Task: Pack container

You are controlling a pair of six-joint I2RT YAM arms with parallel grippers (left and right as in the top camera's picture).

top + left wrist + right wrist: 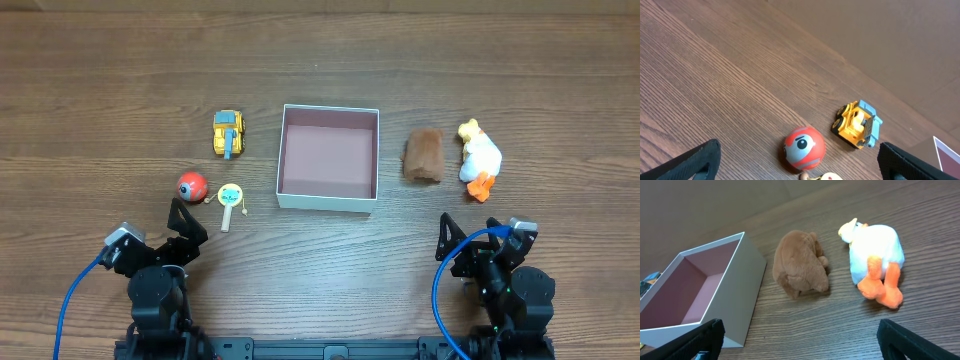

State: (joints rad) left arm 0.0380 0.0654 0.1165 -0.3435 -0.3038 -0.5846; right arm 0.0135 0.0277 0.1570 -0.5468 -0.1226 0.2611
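Both hands are open and empty: the left hand (pixel 188 222) sits near the red ball (pixel 192 186), the right hand (pixel 466 240) short of the brown plush (pixel 423 156) and white duck (pixel 479 160). The container (pixel 326 201) stands mid-table, nothing in it, between the two toy groups. Likely faults: the ball rolls off if one finger touches it first. The paddle toy (pixel 231 199) just beside it may be caught in the same grasp. A hand striking the thin white wall could shove the container.
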